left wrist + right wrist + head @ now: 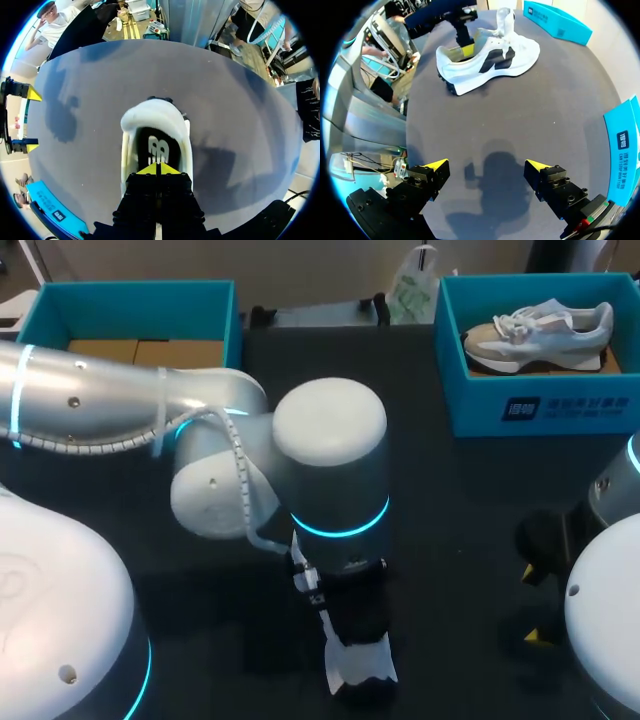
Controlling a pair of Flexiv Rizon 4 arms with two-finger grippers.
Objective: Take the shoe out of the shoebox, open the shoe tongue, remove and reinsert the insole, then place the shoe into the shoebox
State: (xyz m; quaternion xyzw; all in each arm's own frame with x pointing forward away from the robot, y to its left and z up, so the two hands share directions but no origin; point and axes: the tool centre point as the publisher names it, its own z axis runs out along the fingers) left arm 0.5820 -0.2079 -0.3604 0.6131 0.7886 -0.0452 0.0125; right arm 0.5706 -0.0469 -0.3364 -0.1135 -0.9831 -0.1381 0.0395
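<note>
A white shoe [490, 57] with a black side mark lies on the dark table near the front middle; in the head view only a part of the shoe [362, 668] shows under my left wrist. My left gripper [157, 170] is shut, its yellow tips down in the shoe's heel opening at the black insole [152, 142]. Whether it pinches the insole I cannot tell. My right gripper [487, 167] stands open over bare table, well apart from the shoe. The blue shoebox [540, 410] stands at the back right.
A grey and beige shoe [540, 332] lies inside the back right shoebox. A second blue box [130, 295] with cardboard in it stands at the back left. My left arm [200, 430] stretches across the table's middle.
</note>
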